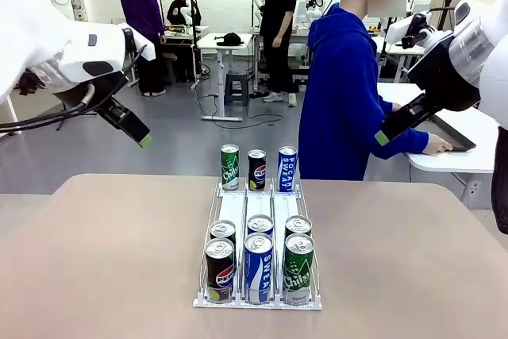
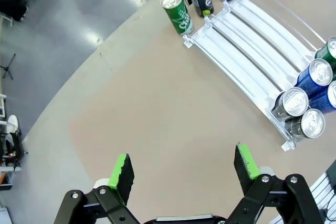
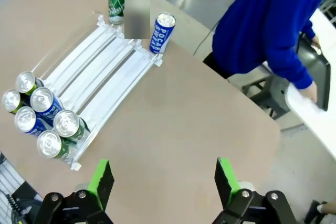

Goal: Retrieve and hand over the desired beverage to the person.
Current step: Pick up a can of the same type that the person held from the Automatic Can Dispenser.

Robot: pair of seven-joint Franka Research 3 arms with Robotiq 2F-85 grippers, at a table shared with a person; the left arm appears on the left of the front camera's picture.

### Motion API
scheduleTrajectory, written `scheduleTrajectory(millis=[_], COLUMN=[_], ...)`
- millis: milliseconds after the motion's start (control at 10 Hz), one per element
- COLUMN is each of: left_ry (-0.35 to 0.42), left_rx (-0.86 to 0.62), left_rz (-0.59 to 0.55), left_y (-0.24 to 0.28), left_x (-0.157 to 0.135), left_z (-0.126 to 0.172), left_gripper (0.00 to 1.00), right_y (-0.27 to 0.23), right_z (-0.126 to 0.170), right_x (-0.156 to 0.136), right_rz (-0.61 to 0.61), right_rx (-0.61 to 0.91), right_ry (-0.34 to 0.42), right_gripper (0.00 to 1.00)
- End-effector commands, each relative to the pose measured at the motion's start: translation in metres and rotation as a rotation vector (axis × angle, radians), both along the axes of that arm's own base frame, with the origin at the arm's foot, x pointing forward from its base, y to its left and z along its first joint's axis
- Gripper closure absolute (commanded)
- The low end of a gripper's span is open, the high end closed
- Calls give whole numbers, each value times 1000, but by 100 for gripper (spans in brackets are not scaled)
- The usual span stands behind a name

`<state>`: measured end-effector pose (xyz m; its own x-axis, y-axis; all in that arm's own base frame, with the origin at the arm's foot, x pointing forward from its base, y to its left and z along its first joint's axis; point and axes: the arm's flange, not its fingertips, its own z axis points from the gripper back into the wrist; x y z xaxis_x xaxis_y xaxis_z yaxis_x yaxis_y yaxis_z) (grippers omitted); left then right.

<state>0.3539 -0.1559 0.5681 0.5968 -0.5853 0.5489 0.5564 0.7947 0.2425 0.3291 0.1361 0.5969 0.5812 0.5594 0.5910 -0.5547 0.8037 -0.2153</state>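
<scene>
Cans point(image 1: 259, 263) are sitting six together at the rack's point(image 1: 238, 208) near end. Left claw point(image 2: 184, 169) is hanging open and empty above the table point(image 1: 103, 260), left of the rack; right claw point(image 3: 164, 179) is hanging open and empty right of it. Three more cans point(image 1: 257, 170) are standing at the rack's far end. Beyond them the person point(image 1: 341, 101) is facing away.

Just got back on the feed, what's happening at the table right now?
Nothing is being handled yet. The left hand and the right hand both hang open and empty above the table. The white rack holds six cans at its near end, and three cans stand just past its far end. The person in the blue hoodie is turned toward a side table.
</scene>
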Motion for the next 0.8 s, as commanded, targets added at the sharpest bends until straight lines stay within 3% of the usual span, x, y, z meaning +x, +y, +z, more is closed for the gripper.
scheduleTrajectory(millis=[0, 100, 200, 400, 500, 700], left_ry=[-16, 60, 124, 162, 163, 121], left_rx=[-2, -122, -222, -373, -436, -551], left_rz=[-5, -92, -155, -184, -205, -222], left_y=[-1, 32, 66, 131, 157, 197], left_x=[-5, -19, -38, -65, -74, -101], left_z=[10, 22, 39, 65, 77, 92], left_gripper=[0, 0, 0, 0, 0, 0], right_y=[-10, -39, -74, -148, -177, -227], right_z=[-13, -3, 13, 41, 50, 58], right_x=[-13, -27, -45, -69, -72, -75], right_rz=[150, 253, 275, 291, 233, 168], right_rx=[46, 142, 220, 399, 473, 603], right_ry=[108, 152, 159, 147, 96, 54], right_gripper=[0, 0, 0, 0, 0, 0])
